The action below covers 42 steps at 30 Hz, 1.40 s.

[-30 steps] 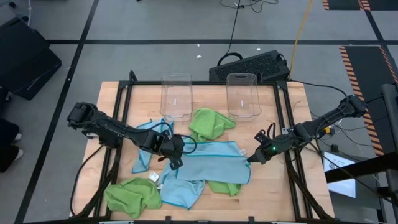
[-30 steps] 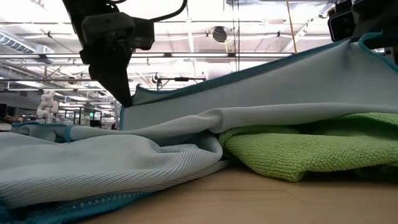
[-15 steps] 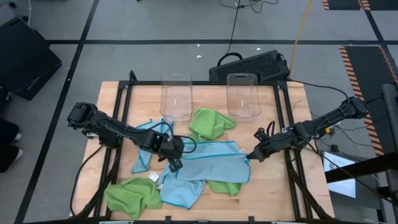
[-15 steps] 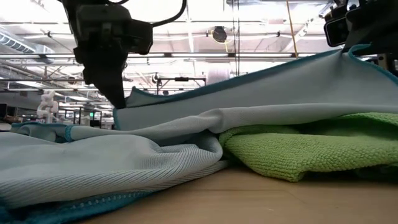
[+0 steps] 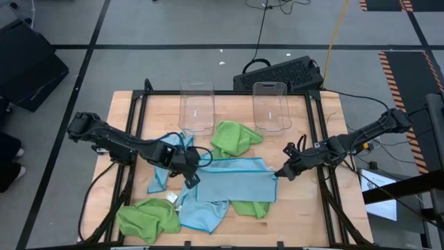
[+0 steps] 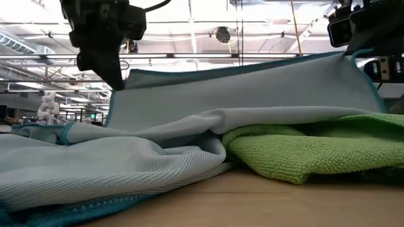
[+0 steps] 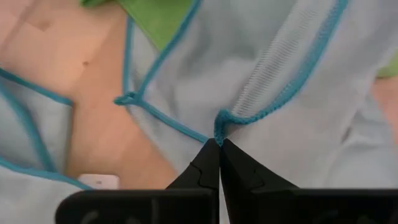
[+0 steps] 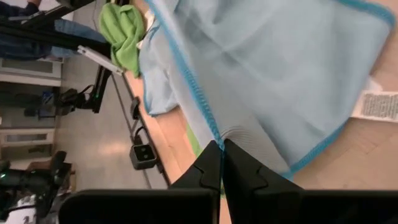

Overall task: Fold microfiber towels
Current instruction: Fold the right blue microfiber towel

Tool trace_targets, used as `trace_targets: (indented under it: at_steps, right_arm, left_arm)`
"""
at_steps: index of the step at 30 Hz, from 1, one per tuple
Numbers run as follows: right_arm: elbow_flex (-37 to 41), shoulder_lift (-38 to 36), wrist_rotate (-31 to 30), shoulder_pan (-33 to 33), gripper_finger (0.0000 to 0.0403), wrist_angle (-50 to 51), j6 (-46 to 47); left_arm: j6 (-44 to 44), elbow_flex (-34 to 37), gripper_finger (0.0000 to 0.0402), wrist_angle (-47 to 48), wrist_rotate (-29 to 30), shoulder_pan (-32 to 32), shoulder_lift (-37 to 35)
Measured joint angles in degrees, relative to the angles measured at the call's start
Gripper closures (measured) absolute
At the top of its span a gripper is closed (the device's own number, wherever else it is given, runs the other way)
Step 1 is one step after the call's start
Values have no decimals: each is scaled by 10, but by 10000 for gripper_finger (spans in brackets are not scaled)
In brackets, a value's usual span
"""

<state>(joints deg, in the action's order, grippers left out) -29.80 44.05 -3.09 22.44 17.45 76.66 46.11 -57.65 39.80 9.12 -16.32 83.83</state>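
A light blue microfiber towel stretches across the table's middle between my two grippers. My left gripper is shut on its left end and my right gripper on its right end. In the low view the towel hangs as a sheet from my left gripper to my right gripper. Its lower part rests on a lime green towel and another blue one. More green towels lie far of centre and at the near left. My left gripper pinches the towel's teal hem between its two fingertips, where the hem bunches into a small peak. The fingers slant down from the table's left. That end is lifted and the sheet falls away below it. My right gripper pinches the teal hem at the towel's right end between its fingertips, slanting down from the table's right. That end is held up too, and the top edge between the grippers runs nearly straight.
Two clear plastic bins stand at the table's far side. Another blue towel lies near the front edge and one under my left arm. A black keyboard lies beyond the far edge.
My left gripper has risen and drawn toward the table's left, still shut on the hem. The towel's left end has lifted with it, and the top edge now runs straighter and higher. The right end has shifted a little.
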Motion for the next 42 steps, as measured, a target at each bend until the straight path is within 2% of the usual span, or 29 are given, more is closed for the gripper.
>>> trace_targets:
  at_steps: [9,19,35,42]
  right_arm:
    - [0,0,1,-14,403,5,-10]
    - [0,0,2,-14,403,1,-9]
    - [0,0,3,-14,403,-7,-9]
    - [0,0,2,-14,403,-9,-4]
  left_arm:
    - [-66,5,396,2,19,18,2]
    - [-64,72,396,-93,-1,28,3]
    - [-75,76,396,-96,5,28,3]
    - [-50,76,386,-88,32,28,3]
